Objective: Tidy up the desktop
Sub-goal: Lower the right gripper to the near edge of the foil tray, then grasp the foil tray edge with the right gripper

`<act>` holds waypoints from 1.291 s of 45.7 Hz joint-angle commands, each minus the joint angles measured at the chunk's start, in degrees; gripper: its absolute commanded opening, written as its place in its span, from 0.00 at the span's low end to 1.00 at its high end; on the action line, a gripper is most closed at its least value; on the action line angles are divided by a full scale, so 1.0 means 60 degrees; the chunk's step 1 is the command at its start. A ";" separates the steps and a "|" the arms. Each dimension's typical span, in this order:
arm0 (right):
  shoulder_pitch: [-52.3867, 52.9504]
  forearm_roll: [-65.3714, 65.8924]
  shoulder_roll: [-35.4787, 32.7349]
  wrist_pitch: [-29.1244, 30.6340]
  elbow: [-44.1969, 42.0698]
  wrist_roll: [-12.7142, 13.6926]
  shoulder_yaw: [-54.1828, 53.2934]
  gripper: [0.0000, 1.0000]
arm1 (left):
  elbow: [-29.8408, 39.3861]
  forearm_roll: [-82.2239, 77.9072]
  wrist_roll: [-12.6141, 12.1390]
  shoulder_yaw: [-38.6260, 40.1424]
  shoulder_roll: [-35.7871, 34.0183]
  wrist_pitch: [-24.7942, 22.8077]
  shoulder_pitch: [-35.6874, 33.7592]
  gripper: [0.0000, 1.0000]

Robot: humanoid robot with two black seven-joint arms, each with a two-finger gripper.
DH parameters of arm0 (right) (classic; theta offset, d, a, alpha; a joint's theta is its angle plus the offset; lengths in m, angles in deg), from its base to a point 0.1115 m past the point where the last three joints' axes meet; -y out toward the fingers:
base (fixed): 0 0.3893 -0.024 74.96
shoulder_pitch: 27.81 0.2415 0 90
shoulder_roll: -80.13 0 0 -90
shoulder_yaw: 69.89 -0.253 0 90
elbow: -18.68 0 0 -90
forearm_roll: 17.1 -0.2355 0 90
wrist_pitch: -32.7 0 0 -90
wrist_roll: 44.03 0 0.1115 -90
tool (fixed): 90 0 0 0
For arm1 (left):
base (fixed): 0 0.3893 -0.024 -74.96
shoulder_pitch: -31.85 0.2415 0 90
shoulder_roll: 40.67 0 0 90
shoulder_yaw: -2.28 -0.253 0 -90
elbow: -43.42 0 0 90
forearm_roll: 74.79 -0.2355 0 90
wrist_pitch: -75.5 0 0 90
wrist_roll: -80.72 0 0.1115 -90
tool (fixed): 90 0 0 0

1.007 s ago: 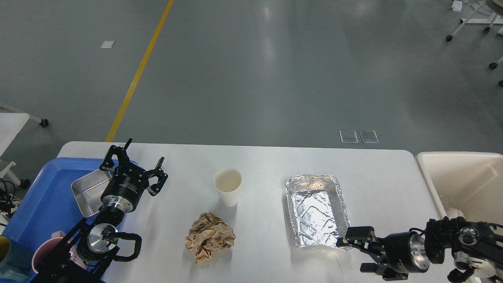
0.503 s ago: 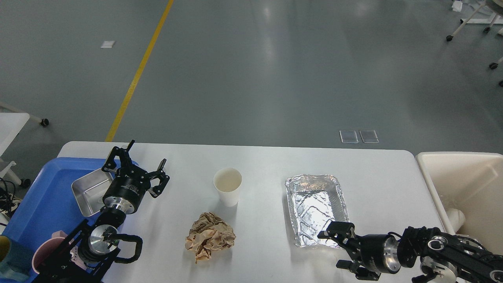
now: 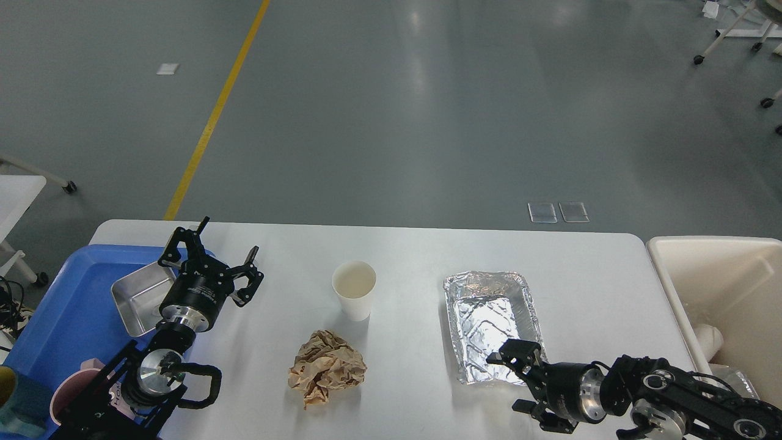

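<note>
White and matte, the desktop [image 3: 403, 250] is filling the lower half of the frame, its long axis running left to right and its rounded far corners showing at upper left and upper right of the tabletop. A blue tray [image 3: 67, 305] is overlapping its left end, holding a shiny metal pan [image 3: 137, 296]. A beige bin [image 3: 727, 287] is standing just beside its right end. Near the middle, a white paper cup [image 3: 354, 289] is standing upright, with a crumpled brown paper ball [image 3: 327, 367] lying near it, lower in the frame. Right of centre, a foil tray [image 3: 492, 324] is lying with its long side pointing up the frame. The left gripper [image 3: 215, 260] is hovering at the tray's right edge with its fingers spread apart and empty. The right gripper [image 3: 512, 379] is reaching in from the lower right, fingers parted and holding nothing, its upper finger overlapping the foil tray's near edge.
</note>
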 commanded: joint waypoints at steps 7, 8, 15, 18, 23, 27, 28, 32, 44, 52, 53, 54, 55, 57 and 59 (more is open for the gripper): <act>0.0042 0.0030 -0.0006 -0.0418 0.0036 0.0006 0.0025 0.95 | 0.0002 -0.0008 0.0000 0.0000 0.0001 -0.0015 0.0014 0.97; 0.0056 0.0088 0.0009 -0.0433 0.0036 0.0006 0.0025 0.93 | 0.0002 -0.0008 0.0000 0.0000 0.0001 -0.0015 0.0014 0.97; 0.0086 0.0176 -0.0006 -0.0448 0.0036 0.0006 0.0040 0.82 | 0.0002 -0.0008 0.0000 0.0000 -0.0014 -0.0029 0.0029 0.97; 0.0086 0.0337 -0.0020 -0.0448 0.0051 0.0006 0.0069 0.81 | 0.0002 -0.0008 0.0000 0.0000 -0.0029 -0.0044 0.0029 0.97; 0.0100 0.0601 -0.0035 -0.0462 0.0051 0.0006 0.0084 0.80 | 0.0002 -0.0008 0.0000 0.0000 -0.0043 -0.0058 0.0029 0.97; 0.0100 0.0630 -0.0035 -0.0491 0.0066 0.0021 0.0084 0.72 | 0.0002 -0.0008 0.0015 0.0000 -0.0043 -0.0073 0.0044 0.97; 0.0100 0.0630 -0.0049 -0.0492 0.0066 0.0021 0.0084 0.71 | 0.0002 -0.0008 0.0015 0.0000 -0.0043 -0.0073 0.0044 0.97; 0.0100 0.0660 -0.0079 -0.0536 0.0051 0.0021 0.0099 0.68 | 0.0002 -0.0008 0.0015 0.0000 -0.0043 -0.0073 0.0044 0.97; 0.0115 0.0689 -0.0269 -0.0550 0.0036 0.0108 0.0084 0.68 | 0.0002 -0.0008 0.0015 0.0000 -0.0043 -0.0117 0.0058 0.97; 0.0115 0.0718 -0.0298 -0.0623 0.0051 0.0109 0.0099 0.56 | 0.0002 -0.0008 0.0015 0.0000 -0.0058 -0.0132 0.0073 0.97; 0.0115 0.0718 -0.0298 -0.0623 0.0051 0.0109 0.0099 0.54 | 0.0002 -0.0008 0.0015 0.0000 -0.0058 -0.0132 0.0073 0.97; 0.0115 0.0718 -0.0284 -0.0623 0.0051 0.0109 0.0099 0.54 | 0.0002 -0.0008 0.0015 0.0000 -0.0087 -0.0132 0.0088 0.97; 0.0130 0.0718 -0.0284 -0.0623 0.0051 0.0109 0.0099 0.53 | 0.0002 -0.0008 0.0015 0.0000 -0.0087 -0.0132 0.0088 0.97; 0.0144 0.0718 -0.0284 -0.0623 0.0036 0.0109 0.0099 0.52 | 0.0002 -0.0008 0.0015 0.0015 -0.0087 -0.0132 0.0073 0.97; 0.0130 0.0718 -0.0269 -0.0623 0.0022 0.0094 0.0099 0.51 | 0.0002 -0.0008 0.0015 0.0000 -0.0102 -0.0132 0.0073 0.97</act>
